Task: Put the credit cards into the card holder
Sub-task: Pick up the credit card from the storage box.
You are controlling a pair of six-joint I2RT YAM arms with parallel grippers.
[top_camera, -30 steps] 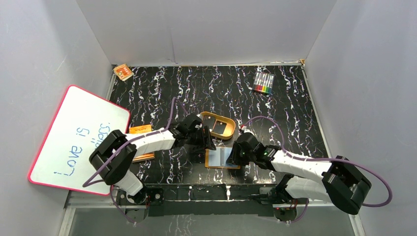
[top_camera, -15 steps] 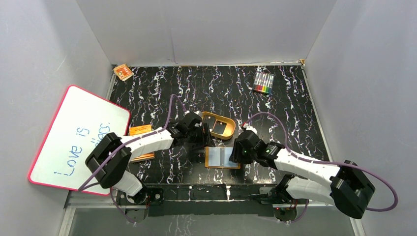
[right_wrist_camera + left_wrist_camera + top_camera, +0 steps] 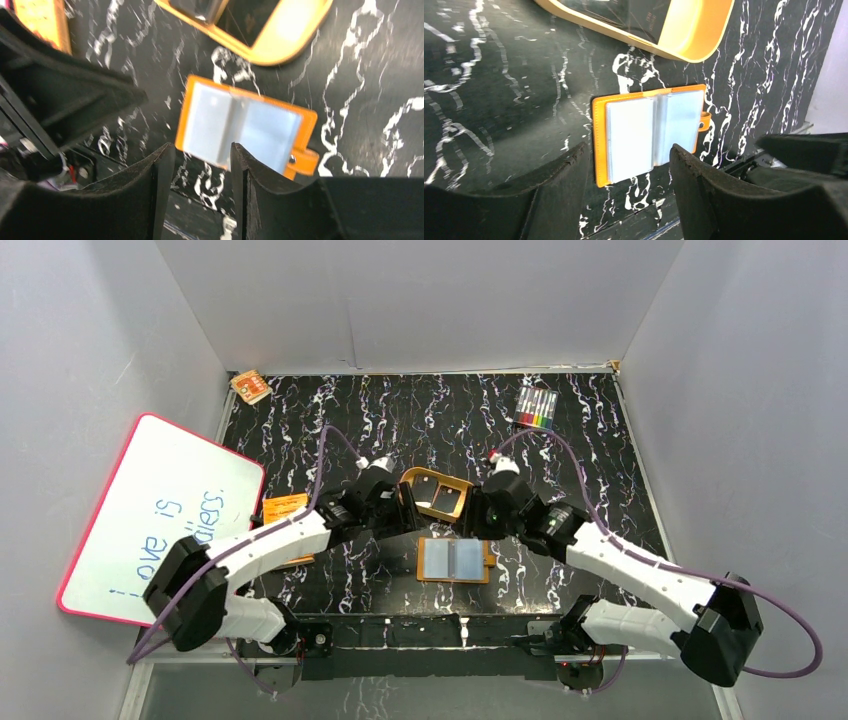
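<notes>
The left end effector [image 3: 403, 508] stands partly open, with a clear gap between its two dark fingers [image 3: 559, 185] and nothing held in that gap. In the top view it sits just left of the tan tray [image 3: 463, 490]; whether it touches the tray's rim cannot be told. Its wrist view looks down between the fingers at the card holder [image 3: 649, 132] on the counter below.

The right end effector [image 3: 485, 512] is also partly open and empty, its fingers [image 3: 160, 180] a little closer together than the left pair. It sits just right of the tray, facing the left end effector across it. The card holder [image 3: 240, 127] shows through its gap as well.

The card holder [image 3: 455, 560] lies open and flat on the black marbled counter [image 3: 400, 420], near the front edge and just on the near side of the tray. Its pale blue-grey sleeves face up, the orange border frames them and the snap tab [image 3: 705, 120] sticks out on the right side. Neither end effector touches it.

The credit cards [image 3: 447, 500] lie inside the tray, dark against its tan floor. Both wrist views catch them at their top edge [image 3: 644, 12] [image 3: 247, 17].

Further off, a whiteboard [image 3: 150, 520] with blue writing leans at the left. An orange booklet [image 3: 285, 505] lies beside the left arm, and a pack of coloured markers [image 3: 537, 408] lies at the far right.
</notes>
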